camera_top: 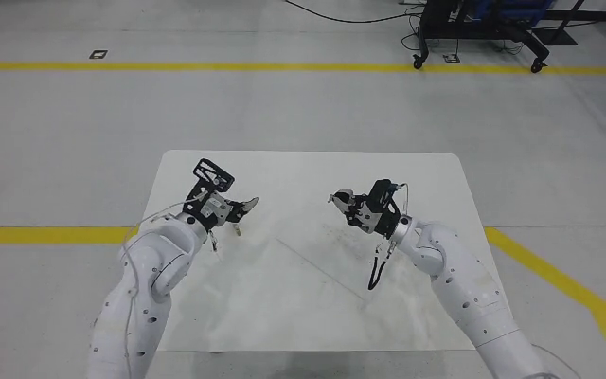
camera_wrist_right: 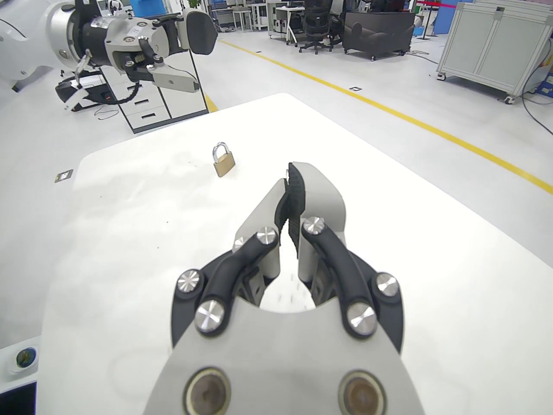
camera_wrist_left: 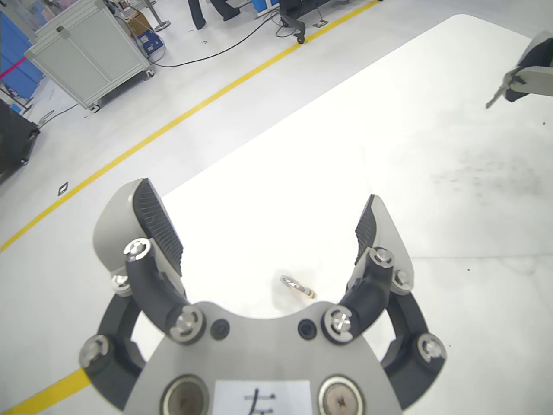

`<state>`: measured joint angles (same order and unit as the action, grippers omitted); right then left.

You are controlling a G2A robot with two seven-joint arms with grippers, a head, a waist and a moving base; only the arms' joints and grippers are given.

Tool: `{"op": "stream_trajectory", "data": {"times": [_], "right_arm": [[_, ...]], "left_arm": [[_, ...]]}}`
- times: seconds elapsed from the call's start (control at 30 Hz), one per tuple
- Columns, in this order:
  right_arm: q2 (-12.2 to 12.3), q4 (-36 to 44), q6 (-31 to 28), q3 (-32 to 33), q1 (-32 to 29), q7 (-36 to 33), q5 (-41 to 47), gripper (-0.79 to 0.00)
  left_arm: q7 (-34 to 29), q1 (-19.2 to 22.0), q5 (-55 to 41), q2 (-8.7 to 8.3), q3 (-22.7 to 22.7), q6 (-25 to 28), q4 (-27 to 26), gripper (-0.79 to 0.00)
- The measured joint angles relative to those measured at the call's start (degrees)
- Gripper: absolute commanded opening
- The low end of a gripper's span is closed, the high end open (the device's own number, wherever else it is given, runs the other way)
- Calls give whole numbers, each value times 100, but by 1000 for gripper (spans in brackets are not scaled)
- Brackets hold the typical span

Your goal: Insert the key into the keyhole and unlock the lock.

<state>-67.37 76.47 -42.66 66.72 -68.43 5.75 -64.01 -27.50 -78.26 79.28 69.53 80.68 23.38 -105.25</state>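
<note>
A small brass padlock [camera_wrist_right: 224,161] with a silver shackle sits on the white table [camera_top: 426,180], near its left side. It shows as a small shape [camera_top: 237,228] in the top view and lies just under my left gripper [camera_wrist_left: 259,200]. My left gripper [camera_top: 239,196] hovers above the padlock, open and holding nothing [camera_wrist_right: 199,61]. My right gripper [camera_wrist_right: 290,175] is over the middle of the table, shut on the key. The key [camera_wrist_left: 496,96] sticks out of the right gripper [camera_wrist_left: 518,78], its blade pointing towards the padlock side. A wide gap separates the key and the padlock.
A black cable [camera_top: 380,268] hangs from my right arm over the table's right part. The tabletop has faint grey smudges [camera_wrist_left: 475,174]. A yellow floor line [camera_top: 284,66] and a black cart [camera_top: 483,33] lie beyond the far edge.
</note>
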Motion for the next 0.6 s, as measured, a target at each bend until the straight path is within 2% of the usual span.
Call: {"op": "stream_trajectory", "data": {"times": [0.13, 0.23, 0.33, 0.4, 0.53, 0.6], "right_arm": [[0, -1, -3, -1, 1, 2, 2, -785], [-4, -8, 33, -7, -14, -20, 27, -785], [-47, -98, 47, -86, -43, -206, 571, -785], [-85, -246, -209, -183, 9, -467, 1276, -785], [-163, -523, -893, -488, 186, -1100, 2932, -785], [-193, -667, -1115, -661, 294, -1487, 3865, -785]], "left_arm": [[3, -5, -5, 0, -5, 5, 0, 0], [438, -42, -477, 11, 6, 257, 138, 0], [1022, 37, -1465, 4, 138, 839, 498, 0], [1113, 154, -2431, -5, 172, 1477, 862, 0], [662, 489, -4510, -38, 19, 2672, 1706, 0], [182, 706, -5653, -75, -187, 3171, 2124, 0]]}}
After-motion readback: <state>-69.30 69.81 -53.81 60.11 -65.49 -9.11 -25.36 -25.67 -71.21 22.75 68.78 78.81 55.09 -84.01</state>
